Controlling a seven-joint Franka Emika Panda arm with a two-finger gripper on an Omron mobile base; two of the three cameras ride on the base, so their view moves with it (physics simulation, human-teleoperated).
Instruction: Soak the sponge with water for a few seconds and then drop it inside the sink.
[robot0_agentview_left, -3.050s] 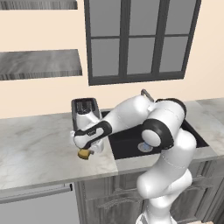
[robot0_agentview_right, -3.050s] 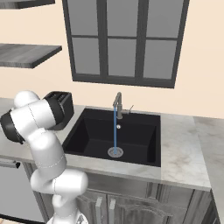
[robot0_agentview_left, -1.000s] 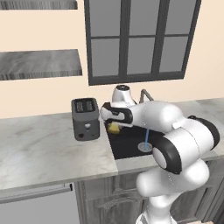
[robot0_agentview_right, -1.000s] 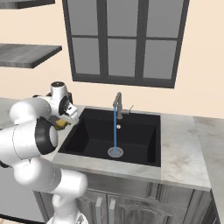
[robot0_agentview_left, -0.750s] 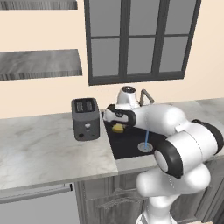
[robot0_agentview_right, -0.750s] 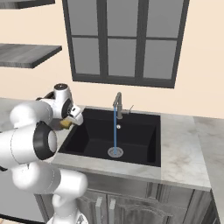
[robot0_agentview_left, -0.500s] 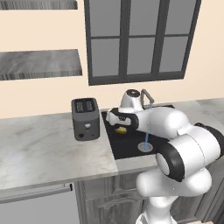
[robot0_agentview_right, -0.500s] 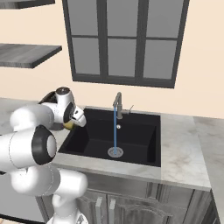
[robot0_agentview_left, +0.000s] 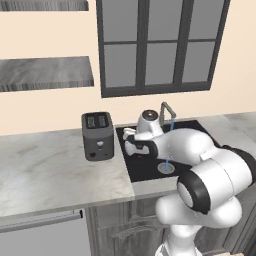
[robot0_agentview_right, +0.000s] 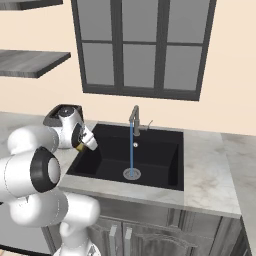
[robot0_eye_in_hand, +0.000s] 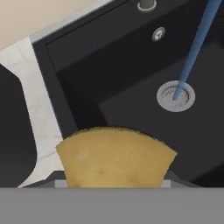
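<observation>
Right base view shows the grey marble counter (robot0_agentview_right: 207, 170) framing the sink (robot0_agentview_right: 155, 157) on all sides, with a wide bare stretch to its right. The black basin lies open: its floor carries just the round silver drain (robot0_agentview_right: 131, 173), and the water (robot0_agentview_right: 132, 150) falls as a thin blue stream from the gooseneck faucet (robot0_agentview_right: 134, 116) straight onto that drain. In the left base view the dark toaster (robot0_agentview_left: 97, 135) stands on the counter just beside the sink's left rim, near the arm's wrist. The gripper (robot0_agentview_right: 86, 142) hovers over the basin's left portion, just inside that rim and well apart from the stream. Its jaws pinch the sponge (robot0_eye_in_hand: 116, 156), which hangs above the sink floor in the hand view, with dark open basin between its far edge and the drain.
</observation>
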